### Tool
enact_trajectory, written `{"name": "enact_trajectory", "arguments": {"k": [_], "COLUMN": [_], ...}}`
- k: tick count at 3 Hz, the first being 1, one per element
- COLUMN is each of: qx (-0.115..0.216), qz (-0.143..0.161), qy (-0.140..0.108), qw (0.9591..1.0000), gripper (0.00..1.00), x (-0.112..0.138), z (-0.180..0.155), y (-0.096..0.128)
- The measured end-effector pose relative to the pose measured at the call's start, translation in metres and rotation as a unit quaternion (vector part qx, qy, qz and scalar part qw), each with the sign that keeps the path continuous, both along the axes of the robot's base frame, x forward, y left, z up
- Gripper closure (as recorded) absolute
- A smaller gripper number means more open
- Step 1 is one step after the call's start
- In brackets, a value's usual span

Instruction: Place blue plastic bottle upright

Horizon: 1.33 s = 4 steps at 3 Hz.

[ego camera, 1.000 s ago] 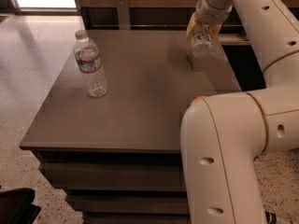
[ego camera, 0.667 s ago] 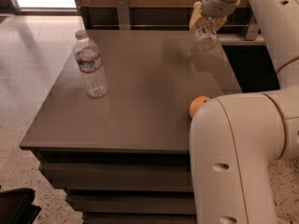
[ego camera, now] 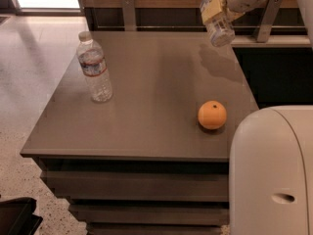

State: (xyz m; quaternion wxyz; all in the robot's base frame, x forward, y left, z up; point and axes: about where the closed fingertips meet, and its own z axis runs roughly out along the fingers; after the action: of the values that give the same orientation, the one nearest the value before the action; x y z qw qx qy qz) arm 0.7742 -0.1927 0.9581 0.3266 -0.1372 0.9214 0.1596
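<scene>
Far lower left of the gripper, at the frame's bottom corner: a dark flat-edged object (ego camera: pixel 14 218), identity not clear, on a pale speckled floor (ego camera: pixel 19 82) with a glossy sheen. Well left of and below the gripper: a clear bottle (ego camera: pixel 94 67), ribbed transparent plastic, pale cap, narrow blue-and-red label band, standing upright near the table's left edge. Table (ego camera: pixel 146 97): square top, smooth matte grey-brown surface, with stacked dark tiers under the front edge. Behind it, left of the gripper: a wood-toned wall panel with a flat grey metal bracket (ego camera: pixel 128 11) set upright. Below the gripper, towards the table's front right: an orange (ego camera: pixel 212 115), round, dimpled skin, dark stem spot on top, resting on the table top, well apart from both bottles. Blue plastic bottle (ego camera: pixel 217 26): small, clear, thin-walled plastic, a wide pale label around its upper body, white cap; held in the air above the table's far right corner, tilted with the cap up and leaning left and the base lower right, not touching the top; its soft shadow lies on the table beneath. Gripper (ego camera: pixel 221 9): at the top right of the view, at the end of a white arm, its fingers pinching the blue plastic bottle about the label. To the right of the gripper: a second grey bracket (ego camera: pixel 264 16), slanted. Lower right, far below the gripper: a large rounded white robot housing (ego camera: pixel 274 170), smooth plastic shell, with a small recessed slot.
</scene>
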Motion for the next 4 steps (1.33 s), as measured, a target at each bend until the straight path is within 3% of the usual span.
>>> {"name": "enact_trajectory", "arguments": {"k": [1,2,3,4], "qx": [0.027,0.047,0.060,0.073], "qz": [0.066,0.115,0.153,0.187], "qy": [-0.045,-0.085,-0.119,-0.156], "qw": [0.9964,0.9886,0.9793,0.9672], "gripper": [1.00,1.00,1.00,1.00], "x": [-0.006,-0.010,-0.014,-0.019], "z": [0.006,0.013,0.024,0.035], "y": [0.004,0.005,0.008,0.010]}}
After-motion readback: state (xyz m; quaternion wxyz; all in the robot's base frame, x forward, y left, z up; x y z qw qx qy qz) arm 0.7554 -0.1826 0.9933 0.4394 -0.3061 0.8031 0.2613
